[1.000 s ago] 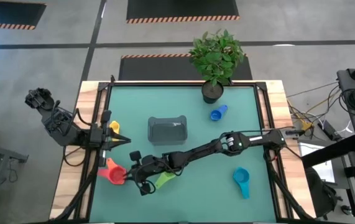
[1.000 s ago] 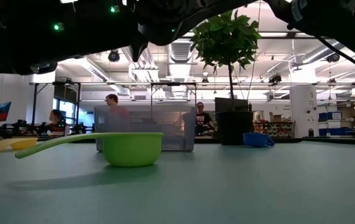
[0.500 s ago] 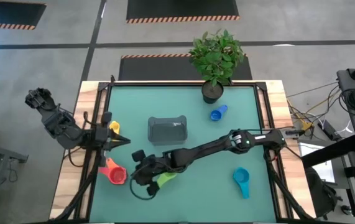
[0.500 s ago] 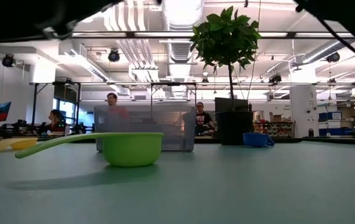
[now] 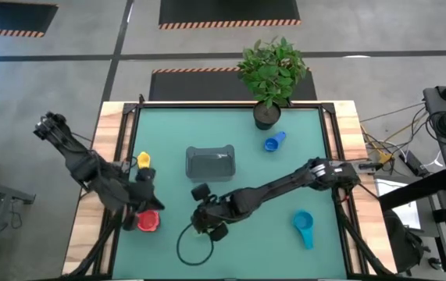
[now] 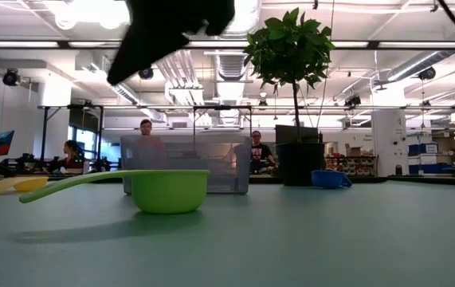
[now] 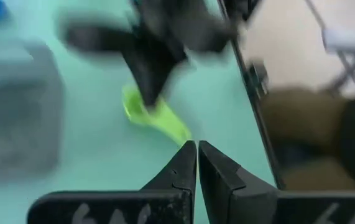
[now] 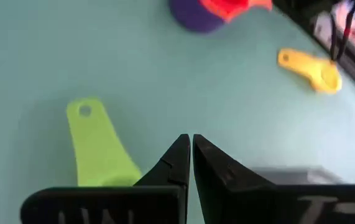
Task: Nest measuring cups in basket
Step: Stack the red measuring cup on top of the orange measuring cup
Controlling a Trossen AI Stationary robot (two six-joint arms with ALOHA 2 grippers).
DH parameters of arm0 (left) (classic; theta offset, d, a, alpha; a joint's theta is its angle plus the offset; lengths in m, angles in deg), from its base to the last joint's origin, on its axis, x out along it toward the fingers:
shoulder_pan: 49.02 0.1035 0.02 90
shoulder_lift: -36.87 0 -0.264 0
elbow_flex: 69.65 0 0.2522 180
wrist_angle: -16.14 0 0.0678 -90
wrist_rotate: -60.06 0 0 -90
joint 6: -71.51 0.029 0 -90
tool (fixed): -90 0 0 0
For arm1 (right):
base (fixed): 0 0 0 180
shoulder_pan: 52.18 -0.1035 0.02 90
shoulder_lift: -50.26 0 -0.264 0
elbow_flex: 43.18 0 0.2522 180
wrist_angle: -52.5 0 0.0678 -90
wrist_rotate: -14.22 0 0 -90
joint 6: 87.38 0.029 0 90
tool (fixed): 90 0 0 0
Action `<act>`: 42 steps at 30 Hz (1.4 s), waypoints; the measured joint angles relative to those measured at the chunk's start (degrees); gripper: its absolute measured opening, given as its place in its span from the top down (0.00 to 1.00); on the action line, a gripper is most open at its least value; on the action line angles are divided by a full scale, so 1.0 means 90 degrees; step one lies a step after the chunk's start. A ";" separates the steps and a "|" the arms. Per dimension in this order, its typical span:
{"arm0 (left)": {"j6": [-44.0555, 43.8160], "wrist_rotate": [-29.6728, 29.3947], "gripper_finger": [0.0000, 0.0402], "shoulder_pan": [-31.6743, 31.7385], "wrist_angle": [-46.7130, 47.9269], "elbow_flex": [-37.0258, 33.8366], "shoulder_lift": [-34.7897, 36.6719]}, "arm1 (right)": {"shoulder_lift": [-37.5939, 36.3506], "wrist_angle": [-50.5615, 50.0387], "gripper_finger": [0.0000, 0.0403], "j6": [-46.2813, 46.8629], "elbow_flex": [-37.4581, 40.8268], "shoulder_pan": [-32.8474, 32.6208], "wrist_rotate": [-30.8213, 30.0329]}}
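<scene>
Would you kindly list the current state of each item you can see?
Left gripper: shut, empty.
Right gripper: shut, empty.
Green cup: upright on table.
Basket: empty.
Red cup: outside basket, by left gripper.
Yellow cup: on table.

The right arm point(image 5: 277, 187) lies slantwise across the mat's middle, barring passage between the grey basket point(image 5: 211, 162) and the teal cup point(image 5: 304, 227). The left arm point(image 5: 101, 178) covers the near-left edge beside the red cup point(image 5: 148, 222). Open mat lies between the basket and the blue cup point(image 5: 273, 142); the potted plant point(image 5: 269, 78) blocks the far edge.
</scene>
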 joint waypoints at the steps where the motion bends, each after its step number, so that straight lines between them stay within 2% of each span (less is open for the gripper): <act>1: -0.0145 0.0174 1.00 -0.0021 0.0223 0.0079 -0.0102 | -0.0192 0.0159 0.98 0.0037 0.0315 0.0000 -0.0005; 7: -0.0911 0.0637 1.00 -0.0344 0.1653 0.0305 -0.0549 | -0.1581 0.2142 0.98 0.0298 0.2651 -0.0017 -0.0152; 14: -0.1439 0.2073 1.00 -0.0521 0.1774 -0.0127 -0.0939 | -0.2903 0.5172 0.98 -0.0152 0.4937 0.0059 -0.0192; 18: -0.1562 0.2689 1.00 -0.0595 0.1823 -0.0453 -0.1262 | -0.3362 0.6132 0.98 -0.0366 0.5717 0.0087 -0.0202; 24: -0.1358 0.3275 1.00 -0.0629 0.1846 -0.0951 -0.1728 | -0.3843 0.6776 0.98 -0.0463 0.6369 0.0086 -0.0182; 28: -0.1228 0.3765 1.00 -0.0654 0.1823 -0.1236 -0.1959 | -0.3967 0.6769 0.98 -0.0397 0.6517 0.0085 -0.0180; 34: -0.0999 0.3744 1.00 -0.0663 0.1793 -0.1425 -0.2193 | -0.3969 0.6797 0.98 -0.0423 0.6539 0.0087 -0.0239; 42: -0.1027 0.3335 1.00 -0.0660 0.1840 -0.1636 -0.2339 | -0.3972 0.6728 0.98 -0.0422 0.6498 0.0087 -0.0328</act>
